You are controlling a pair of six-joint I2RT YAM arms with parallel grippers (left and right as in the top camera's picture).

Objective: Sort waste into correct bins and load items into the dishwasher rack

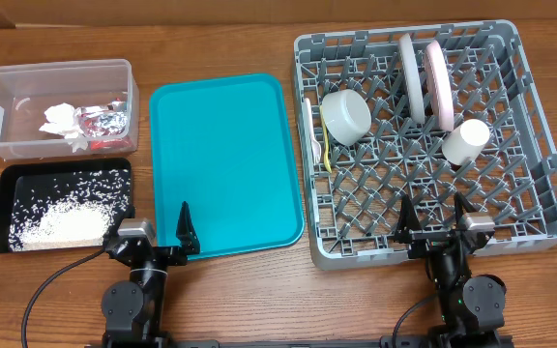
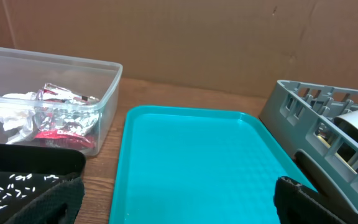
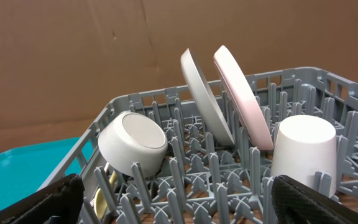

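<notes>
The grey dishwasher rack [image 1: 535, 184] holds two plates on edge, a grey-white plate [image 1: 413, 75] and a pale pinkish-white plate [image 1: 440, 82], a white bowl [image 1: 345, 116] on its side and a white cup [image 1: 466, 141]. They also show in the right wrist view: plates [image 3: 205, 96], bowl [image 3: 133, 143], cup [image 3: 304, 152]. The clear tub [image 1: 8, 97] holds the napkin [image 1: 61, 121] and foil wrapper [image 1: 106, 120]. The black tray [image 1: 8, 184] holds rice grains [image 1: 61, 224]. My left gripper [image 1: 155, 237] is open over the teal tray's near edge. My right gripper [image 1: 436, 215] is open at the rack's near edge.
The teal tray [image 1: 225, 164] lies between the bins and the rack. A thin yellow utensil [image 1: 324, 150] lies in the rack beside the bowl. A brown cardboard wall [image 2: 197, 37] stands behind the table.
</notes>
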